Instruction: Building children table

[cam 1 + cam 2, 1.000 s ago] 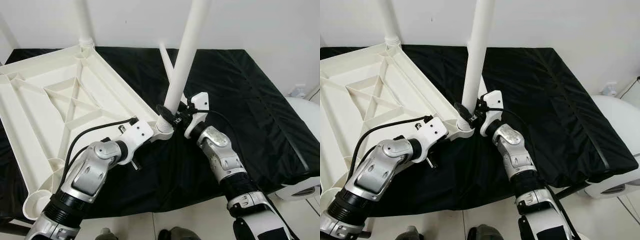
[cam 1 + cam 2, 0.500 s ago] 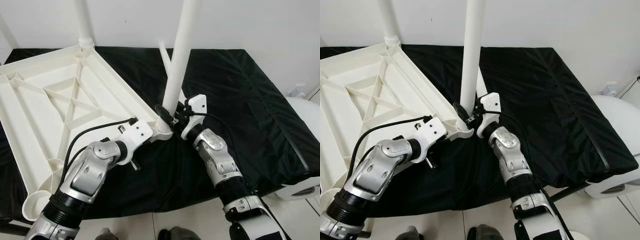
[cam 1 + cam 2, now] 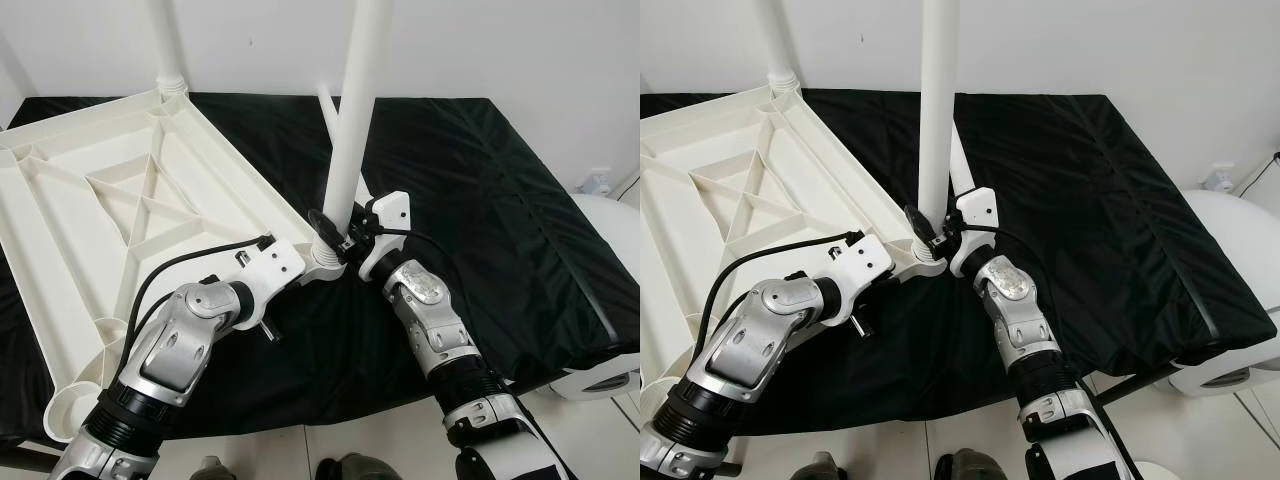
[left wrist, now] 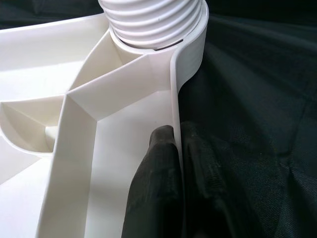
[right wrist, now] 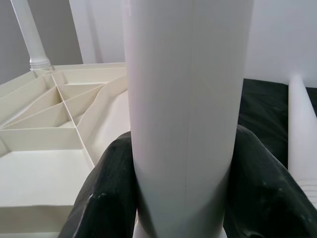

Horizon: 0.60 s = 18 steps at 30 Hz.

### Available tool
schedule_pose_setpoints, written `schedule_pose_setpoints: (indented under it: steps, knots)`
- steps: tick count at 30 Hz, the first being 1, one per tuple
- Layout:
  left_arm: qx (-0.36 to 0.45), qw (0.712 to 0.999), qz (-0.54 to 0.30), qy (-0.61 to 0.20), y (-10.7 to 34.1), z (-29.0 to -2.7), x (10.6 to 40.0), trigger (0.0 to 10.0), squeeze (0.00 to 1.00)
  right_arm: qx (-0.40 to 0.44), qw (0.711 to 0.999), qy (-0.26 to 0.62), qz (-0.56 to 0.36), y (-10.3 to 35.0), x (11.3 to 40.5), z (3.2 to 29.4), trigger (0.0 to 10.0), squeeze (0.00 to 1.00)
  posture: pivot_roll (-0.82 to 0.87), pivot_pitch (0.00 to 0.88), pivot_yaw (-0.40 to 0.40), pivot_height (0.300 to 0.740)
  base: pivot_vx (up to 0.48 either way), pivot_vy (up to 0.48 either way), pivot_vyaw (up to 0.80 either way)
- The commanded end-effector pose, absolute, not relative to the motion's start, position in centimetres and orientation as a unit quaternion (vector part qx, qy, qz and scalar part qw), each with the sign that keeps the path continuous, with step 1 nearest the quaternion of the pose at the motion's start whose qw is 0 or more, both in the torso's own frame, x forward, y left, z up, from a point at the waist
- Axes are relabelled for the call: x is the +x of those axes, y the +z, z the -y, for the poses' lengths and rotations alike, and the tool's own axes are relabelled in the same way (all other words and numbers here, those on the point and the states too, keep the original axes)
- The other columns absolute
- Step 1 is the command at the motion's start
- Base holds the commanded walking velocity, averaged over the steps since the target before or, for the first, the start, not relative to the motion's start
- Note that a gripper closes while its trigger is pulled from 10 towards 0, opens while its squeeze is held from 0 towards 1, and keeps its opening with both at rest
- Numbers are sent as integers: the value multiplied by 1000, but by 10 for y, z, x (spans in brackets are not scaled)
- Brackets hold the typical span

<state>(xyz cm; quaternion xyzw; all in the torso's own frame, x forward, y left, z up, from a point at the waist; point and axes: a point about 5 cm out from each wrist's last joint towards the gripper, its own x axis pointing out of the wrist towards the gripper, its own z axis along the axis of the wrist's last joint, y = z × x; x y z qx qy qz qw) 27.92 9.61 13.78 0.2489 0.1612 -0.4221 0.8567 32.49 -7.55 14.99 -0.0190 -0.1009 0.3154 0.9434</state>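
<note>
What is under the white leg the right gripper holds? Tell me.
The white leg stands in the corner socket of the upturned tabletop, its ribbed threads still showing. The left gripper pinches the tabletop's rim nearby. The right gripper clamps the leg. The socket's inside is hidden.

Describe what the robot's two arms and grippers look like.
Both arms are silver metal segments with black ribbed joints. The left arm ends in a white wrist housing with a looping black cable; the right arm has one too. The left gripper and right gripper have matte black fingers.
</note>
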Motion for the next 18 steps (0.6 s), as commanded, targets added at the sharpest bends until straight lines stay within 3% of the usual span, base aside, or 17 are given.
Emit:
schedule_pose_setpoints:
  steps: [1, 18]
  knots:
    - [249, 866, -145, -408, 141, -95, 277, 10000, 0, -32, 950, 310, 34, 119, 319, 77, 10000, 0, 68, 54, -80, 740, 0, 0, 0]
    - [248, 866, -144, -411, 141, -93, 276, 10000, 0, -25, 969, 245, 14, 110, 318, 83, 10000, 0, 66, 58, -79, 740, 0, 0, 0]
